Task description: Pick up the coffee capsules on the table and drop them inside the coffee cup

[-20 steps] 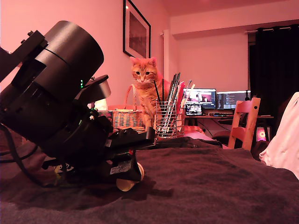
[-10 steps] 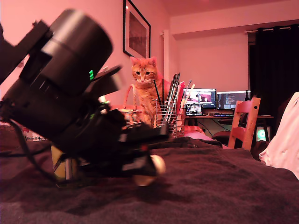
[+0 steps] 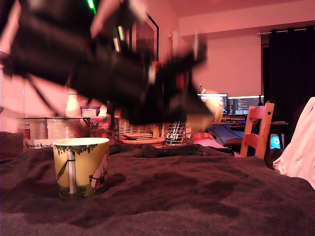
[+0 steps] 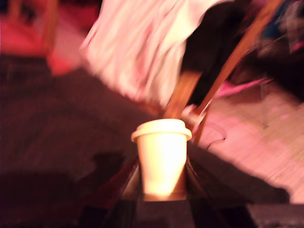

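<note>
The gripper [image 4: 161,187] is clamped on the coffee capsule [image 4: 161,159], its two dark fingers [image 4: 130,183] pressed against the capsule's tapered sides while the rimmed wide end points away from the wrist. In the exterior view the arm [image 3: 98,64] is a dark smear high above the table [image 3: 197,196] (motion blur hides most detail), and the pale blob at its tip is probably the capsule. The coffee cup [image 3: 81,167] stands upright on the brown cloth at the exterior view's left, below the arm.
</note>
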